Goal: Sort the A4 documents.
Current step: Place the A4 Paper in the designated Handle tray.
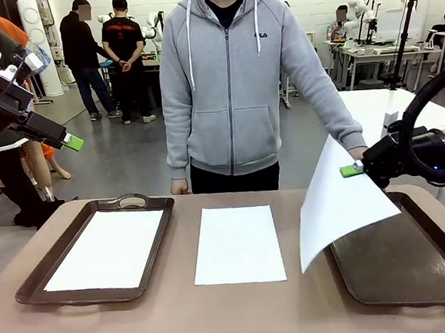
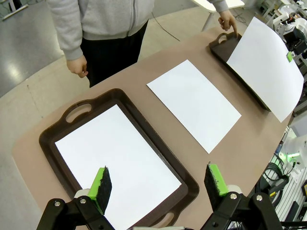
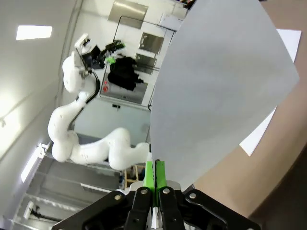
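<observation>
1. The lifted sheet (image 1: 341, 203) hangs tilted over the left edge of the right tray (image 1: 416, 275). The right gripper (image 1: 351, 170) pinches it partway along its right edge, jaws closed tight on the paper.
2. The step in hand looks like carrying this sheet to its resting place. Move slowly, so the free near corner neither folds nor catches the tray's rim.
3. Let the loose edge touch down first, then lay the pinched edge flat before letting go.
4. The middle sheet (image 1: 238, 244) lies flat on the table (image 1: 180, 316) between the trays; do not sweep across it.
5. A third sheet (image 1: 106, 249) lies inside the left tray (image 1: 31, 278). The left gripper (image 2: 158, 182) hovers above that tray's near edge, jaws wide and empty.
6. The person's hand (image 1: 358, 153) rests at the right tray's far edge, just beside the right gripper, so give it room.
</observation>
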Available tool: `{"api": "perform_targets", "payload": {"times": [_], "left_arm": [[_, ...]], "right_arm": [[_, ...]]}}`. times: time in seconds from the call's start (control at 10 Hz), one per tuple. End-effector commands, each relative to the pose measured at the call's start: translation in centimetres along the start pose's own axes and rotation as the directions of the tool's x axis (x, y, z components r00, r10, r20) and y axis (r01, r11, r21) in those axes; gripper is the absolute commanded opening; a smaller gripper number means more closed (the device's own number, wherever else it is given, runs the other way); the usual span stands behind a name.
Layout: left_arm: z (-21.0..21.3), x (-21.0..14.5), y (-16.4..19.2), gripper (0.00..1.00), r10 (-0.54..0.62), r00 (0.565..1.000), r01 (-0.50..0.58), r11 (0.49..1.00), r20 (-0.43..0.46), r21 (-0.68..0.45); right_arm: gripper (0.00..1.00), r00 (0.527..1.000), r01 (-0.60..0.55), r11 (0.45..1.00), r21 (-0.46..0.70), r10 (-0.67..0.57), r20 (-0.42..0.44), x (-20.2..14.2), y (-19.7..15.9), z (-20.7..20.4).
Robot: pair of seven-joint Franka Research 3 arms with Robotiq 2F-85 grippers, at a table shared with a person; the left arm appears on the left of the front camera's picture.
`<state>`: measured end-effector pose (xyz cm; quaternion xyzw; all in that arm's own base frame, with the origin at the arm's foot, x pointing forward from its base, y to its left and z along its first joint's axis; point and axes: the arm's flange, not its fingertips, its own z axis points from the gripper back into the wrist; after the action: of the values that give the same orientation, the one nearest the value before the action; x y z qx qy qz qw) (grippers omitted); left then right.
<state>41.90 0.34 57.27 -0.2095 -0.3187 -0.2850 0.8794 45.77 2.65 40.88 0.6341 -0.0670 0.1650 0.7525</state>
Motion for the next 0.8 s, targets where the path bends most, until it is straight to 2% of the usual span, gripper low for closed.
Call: {"api": "perform_targets", "payload": {"times": [0.0,0.2,0.4,0.7], "left_arm": [[0.1,-0.1,0.2,1.00,-0.018,1.000,0.018,1.000,0.003,-0.009],[0.1,-0.1,0.2,1.00,-0.018,1.000,0.018,1.000,0.003,-0.009],[0.1,-0.1,0.2,1.00,-0.018,1.000,0.018,1.000,0.003,-0.009],[0.1,-0.1,0.2,1.00,-0.018,1.000,0.018,1.000,0.003,-0.009]], "right_arm": [[0.01,0.994,-0.100,0.995,0.004,0.100,-0.034,0.3,-2.3,0.6],[0.01,0.995,-0.092,0.991,-0.093,0.088,-0.042,-0.4,-4.6,1.4],[0.01,0.999,-0.036,0.985,-0.167,0.029,-0.040,-1.4,-6.4,2.9],[0.01,0.995,0.085,0.961,-0.262,-0.068,0.073,-2.4,-7.7,5.4]]}}
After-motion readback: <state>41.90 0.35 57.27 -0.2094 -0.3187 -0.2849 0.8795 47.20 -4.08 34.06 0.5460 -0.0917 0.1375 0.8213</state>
